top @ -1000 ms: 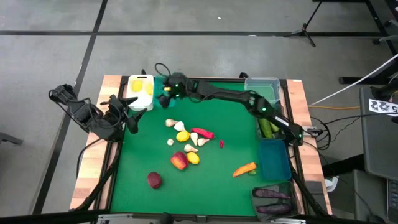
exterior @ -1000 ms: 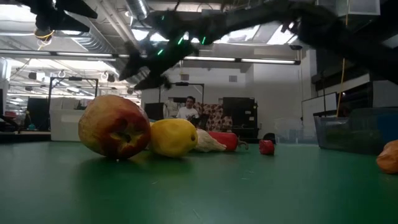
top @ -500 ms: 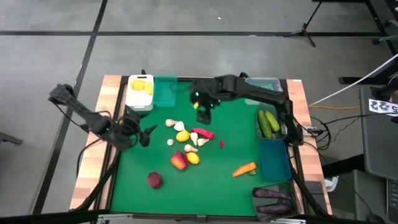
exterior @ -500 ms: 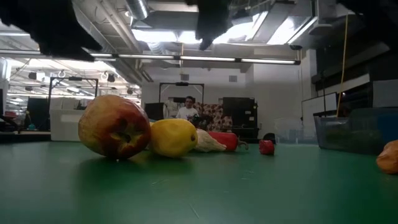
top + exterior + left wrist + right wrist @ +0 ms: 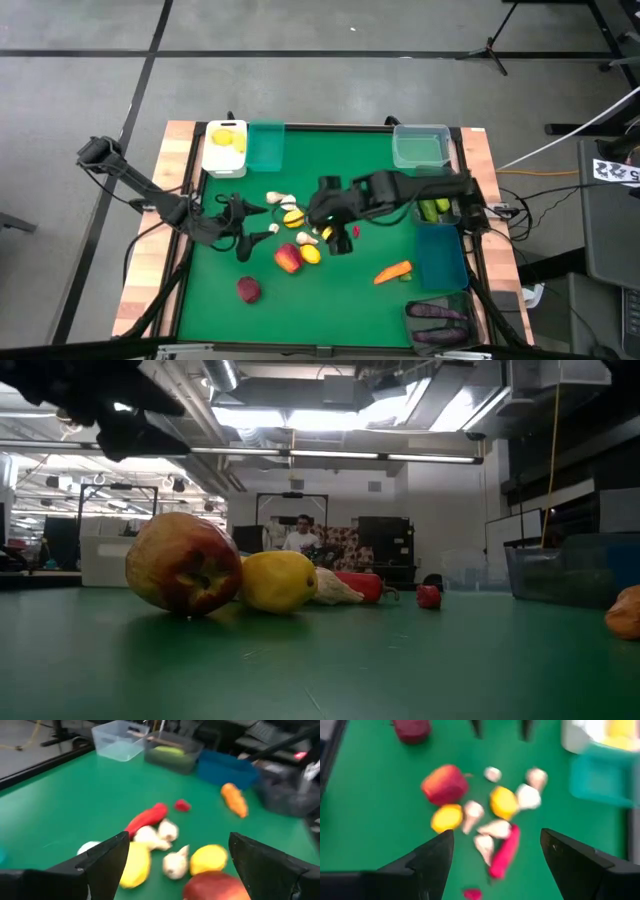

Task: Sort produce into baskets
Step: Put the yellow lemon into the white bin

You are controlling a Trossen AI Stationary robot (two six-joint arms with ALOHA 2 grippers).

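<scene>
While blurred, right gripper (image 5: 335, 235) covers chili (image 5: 322, 219).

A smooth, matt green mat (image 5: 380, 190) covers the table, framed by pale wooden edging (image 5: 478, 160) with visible grain. The baskets look like plastic: an opaque white one (image 5: 212, 163) and a teal one (image 5: 266, 147) at the far left, a see-through clear one (image 5: 420, 148) at the far right, and a solid blue one (image 5: 441, 257) on the right. The red apple (image 5: 185, 563) has a faintly glossy, mottled skin, the lemon (image 5: 280, 580) beside it a duller, smooth surface, and both arms (image 5: 150, 195) are dark and matt.
</scene>
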